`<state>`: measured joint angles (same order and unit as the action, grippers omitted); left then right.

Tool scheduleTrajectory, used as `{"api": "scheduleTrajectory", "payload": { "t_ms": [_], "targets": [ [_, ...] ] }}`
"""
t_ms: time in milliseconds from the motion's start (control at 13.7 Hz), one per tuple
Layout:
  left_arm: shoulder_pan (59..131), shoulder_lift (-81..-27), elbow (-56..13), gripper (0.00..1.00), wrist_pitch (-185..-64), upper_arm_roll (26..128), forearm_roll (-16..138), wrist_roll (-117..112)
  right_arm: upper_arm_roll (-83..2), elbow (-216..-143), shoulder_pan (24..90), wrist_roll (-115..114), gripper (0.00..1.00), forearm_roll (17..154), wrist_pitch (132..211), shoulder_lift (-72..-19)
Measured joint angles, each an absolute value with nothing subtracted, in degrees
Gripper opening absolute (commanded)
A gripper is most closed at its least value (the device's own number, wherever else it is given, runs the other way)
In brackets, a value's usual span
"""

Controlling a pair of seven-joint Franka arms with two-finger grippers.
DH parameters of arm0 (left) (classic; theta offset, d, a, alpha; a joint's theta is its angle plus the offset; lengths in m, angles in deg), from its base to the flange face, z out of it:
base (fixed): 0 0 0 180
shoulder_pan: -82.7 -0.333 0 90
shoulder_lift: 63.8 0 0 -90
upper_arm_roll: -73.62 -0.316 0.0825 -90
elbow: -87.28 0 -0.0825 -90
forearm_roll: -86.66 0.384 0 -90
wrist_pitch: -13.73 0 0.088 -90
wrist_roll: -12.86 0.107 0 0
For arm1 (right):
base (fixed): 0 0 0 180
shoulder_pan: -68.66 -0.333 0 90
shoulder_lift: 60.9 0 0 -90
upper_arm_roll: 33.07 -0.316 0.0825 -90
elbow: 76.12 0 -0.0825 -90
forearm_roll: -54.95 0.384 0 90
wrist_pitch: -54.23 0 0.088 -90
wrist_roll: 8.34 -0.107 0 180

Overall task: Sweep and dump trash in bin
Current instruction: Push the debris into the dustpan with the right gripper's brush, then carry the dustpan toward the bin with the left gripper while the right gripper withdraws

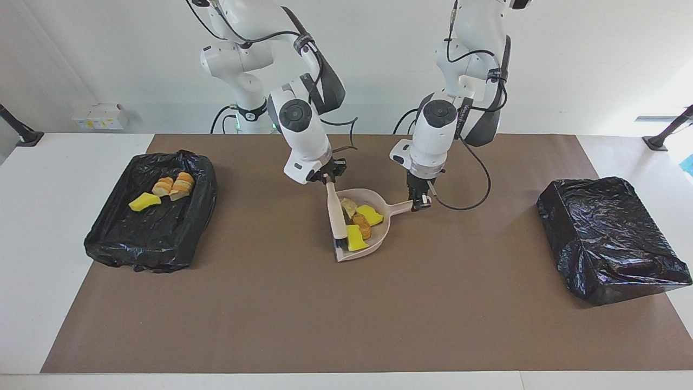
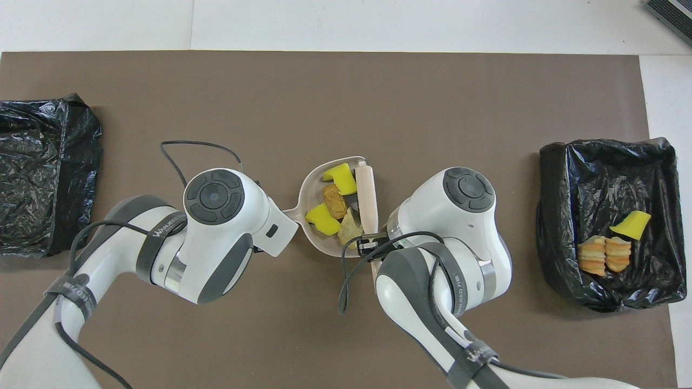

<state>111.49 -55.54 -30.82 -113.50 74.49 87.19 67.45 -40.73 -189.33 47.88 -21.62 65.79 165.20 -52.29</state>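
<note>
The left end effector (image 1: 418,203) was pinched on the handle of the dustpan (image 1: 379,234) in the middle of the table (image 1: 270,303), the pan reaching out from it toward the right arm's end. The right end effector (image 1: 326,177) was clamped on the top of the brush (image 1: 337,216), which hung down from it across the pan's open mouth, bristles at the low end touching the pan's lip.

Between the two end effectors, inside the pan, lay four pieces of trash: a yellow wedge (image 1: 370,215) nearest the left end effector, a brown chunk (image 1: 361,225) beside it, a second yellow wedge (image 1: 354,238) by the bristles, and a pale chunk (image 1: 348,206) just below the right end effector, against the brush. From above, the same four sat packed together in the pan (image 2: 316,189), with the brush (image 2: 368,194) closing them in.

Well away from the right end effector, at that arm's end of the table, an open bin (image 1: 108,238) lined with black plastic held three more pieces: one yellow wedge (image 1: 144,202) and two bread chunks (image 1: 173,186) side by side. Well away from the left end effector, at the other end, stood a second black-wrapped bin (image 1: 612,238).
</note>
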Motion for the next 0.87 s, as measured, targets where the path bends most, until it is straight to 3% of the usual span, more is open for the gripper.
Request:
{"api": "scheduleTrajectory", "payload": {
  "t_ms": [874],
  "targets": [
    [108.96, -55.37, -30.86, 0.00, -115.16, 74.24, 81.27, 72.91, -40.51, -178.59, 48.05, -24.04, 0.00, 55.86, 142.41, -54.97]
  ]
}}
